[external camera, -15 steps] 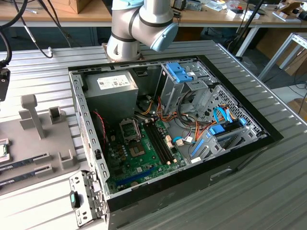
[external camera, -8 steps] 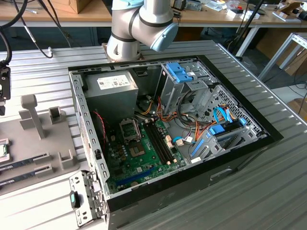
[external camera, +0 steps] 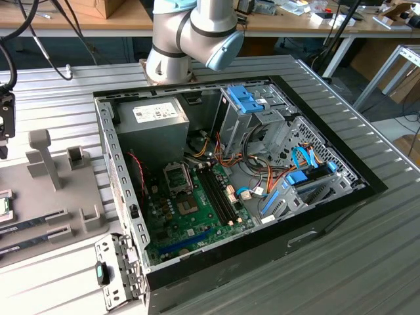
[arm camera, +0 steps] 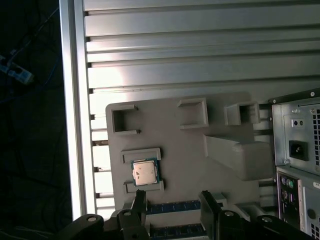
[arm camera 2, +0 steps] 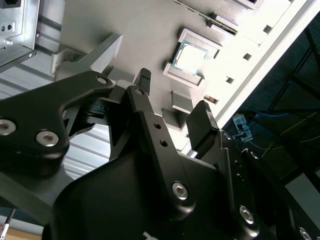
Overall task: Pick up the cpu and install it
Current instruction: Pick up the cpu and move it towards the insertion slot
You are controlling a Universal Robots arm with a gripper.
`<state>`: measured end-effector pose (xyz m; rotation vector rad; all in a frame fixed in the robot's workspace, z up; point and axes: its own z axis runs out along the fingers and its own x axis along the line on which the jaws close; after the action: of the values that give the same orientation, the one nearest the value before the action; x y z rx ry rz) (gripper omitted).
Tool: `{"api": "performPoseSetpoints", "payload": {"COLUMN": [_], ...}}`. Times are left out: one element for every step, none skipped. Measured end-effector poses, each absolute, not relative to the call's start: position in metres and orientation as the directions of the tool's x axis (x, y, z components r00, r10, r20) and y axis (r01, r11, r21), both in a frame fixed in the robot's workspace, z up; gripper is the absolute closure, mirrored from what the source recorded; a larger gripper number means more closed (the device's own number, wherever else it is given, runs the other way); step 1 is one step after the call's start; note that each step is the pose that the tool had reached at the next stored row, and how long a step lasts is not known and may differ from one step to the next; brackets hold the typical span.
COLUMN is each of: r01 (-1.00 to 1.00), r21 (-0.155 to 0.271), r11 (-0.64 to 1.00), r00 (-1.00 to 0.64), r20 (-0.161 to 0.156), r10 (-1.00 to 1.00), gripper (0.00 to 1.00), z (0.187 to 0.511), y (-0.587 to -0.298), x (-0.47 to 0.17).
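Note:
The cpu (arm camera: 145,172) is a small silvery square with a green rim, lying flat in a recess of the grey fixture plate (arm camera: 190,145). It also shows in the second wrist view as the cpu (arm camera 2: 190,57), and at the exterior view's left edge as the cpu (external camera: 3,205). My gripper (arm camera: 174,202) hangs above the fixture, open, with nothing between its black fingers (arm camera: 139,201). The cpu lies just off to one side of the gripper (arm camera 2: 174,95), apart from it. In the open computer case, the motherboard's silvery socket frame (external camera: 177,177) stands empty.
Memory sticks (external camera: 33,226) lie in slots on the fixture beside the cpu. The open case (external camera: 236,164) holds a power supply (external camera: 152,125), drive cages and cables. A raised grey block (arm camera: 240,157) stands on the fixture. The ribbed table's edge (arm camera: 75,125) runs close by.

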<state>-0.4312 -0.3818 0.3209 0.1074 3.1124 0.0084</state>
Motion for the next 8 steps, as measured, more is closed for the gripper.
{"api": "performPoseSetpoints", "payload": {"r01": [0.069, 0.069, 0.069, 0.069, 0.069, 0.069, 0.069, 0.069], "r21": [0.006, 0.006, 0.006, 0.006, 0.006, 0.006, 0.006, 0.006], "r11": [0.998, 0.998, 0.998, 0.998, 0.998, 0.998, 0.998, 0.998], "r00": [-0.997, -0.997, -0.997, -0.997, -0.997, -0.997, -0.997, -0.997], "r20": [-0.027, -0.027, -0.027, -0.027, -0.027, -0.027, -0.027, -0.027], "r10": [0.069, 0.069, 0.069, 0.069, 0.069, 0.069, 0.069, 0.069], "gripper": [0.44, 0.44, 0.44, 0.44, 0.44, 0.44, 0.44, 0.44], "z": [0.3206, 0.3203, 0.32, 0.3196, 0.3193, 0.3191, 0.3188, 0.3187], "y": [-0.3818, -0.3818, -0.3818, -0.3818, -0.3818, -0.3818, -0.3818, -0.3818], "x": [-0.4312, -0.4312, -0.4312, -0.4312, -0.4312, -0.4312, -0.4312, -0.4312]}}
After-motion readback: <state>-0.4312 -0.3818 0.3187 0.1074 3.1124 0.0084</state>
